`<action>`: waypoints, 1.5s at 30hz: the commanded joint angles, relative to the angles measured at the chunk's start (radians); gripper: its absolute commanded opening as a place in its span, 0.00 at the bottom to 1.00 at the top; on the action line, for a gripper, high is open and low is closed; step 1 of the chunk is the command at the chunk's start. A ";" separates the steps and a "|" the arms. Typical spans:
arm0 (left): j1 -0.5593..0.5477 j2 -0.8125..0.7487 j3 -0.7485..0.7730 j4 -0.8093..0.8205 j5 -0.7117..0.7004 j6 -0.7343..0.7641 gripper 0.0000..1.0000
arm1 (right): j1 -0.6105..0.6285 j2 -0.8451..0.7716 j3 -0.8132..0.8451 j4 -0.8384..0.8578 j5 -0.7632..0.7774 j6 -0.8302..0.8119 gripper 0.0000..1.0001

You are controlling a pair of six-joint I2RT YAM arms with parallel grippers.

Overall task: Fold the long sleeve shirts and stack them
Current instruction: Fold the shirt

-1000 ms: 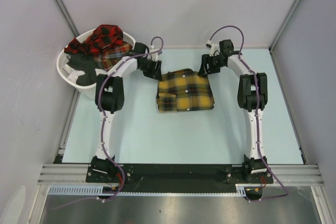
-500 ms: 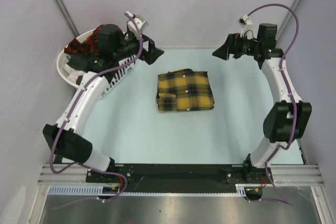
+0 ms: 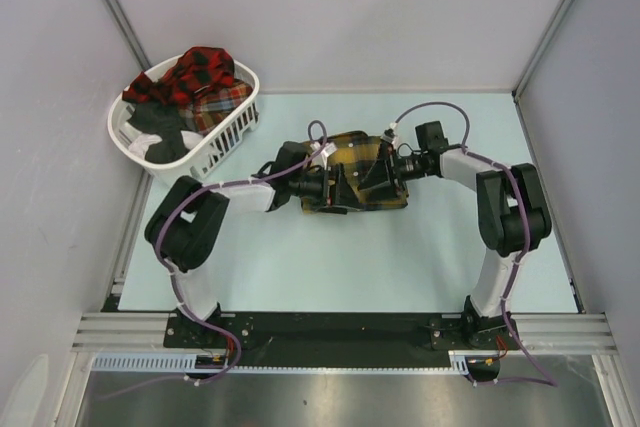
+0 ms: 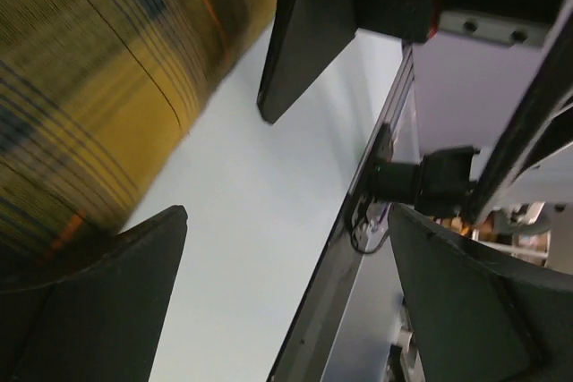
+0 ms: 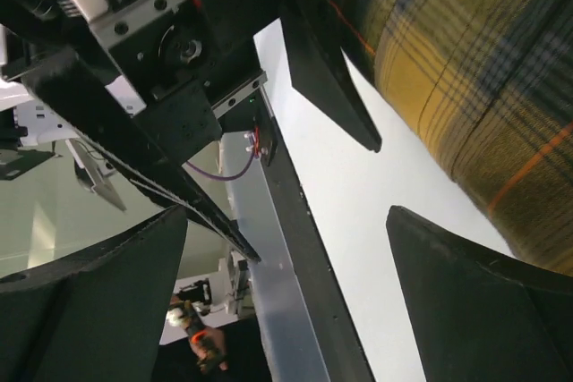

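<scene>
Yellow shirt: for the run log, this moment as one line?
yellow shirt: folded | left gripper: open, at shirt | right gripper: open, at shirt | red shirts: in basket

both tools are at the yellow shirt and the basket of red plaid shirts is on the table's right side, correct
No, the basket of red plaid shirts is on the left side, as the top external view shows. The left tool and right tool are at the yellow shirt.
</scene>
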 commanded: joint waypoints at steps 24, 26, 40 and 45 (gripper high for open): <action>0.166 0.091 0.126 0.248 0.172 -0.072 0.99 | -0.123 0.228 0.315 0.301 -0.027 0.285 1.00; 0.166 0.182 0.167 0.419 0.131 -0.227 0.97 | -0.102 0.332 0.373 0.420 -0.025 0.393 0.99; 0.284 0.319 0.178 0.315 -0.044 -0.182 0.99 | -0.175 0.601 0.552 0.299 0.080 0.344 1.00; 0.298 0.054 0.074 0.303 0.000 -0.104 0.99 | -0.136 0.469 0.779 -0.109 0.140 -0.021 0.99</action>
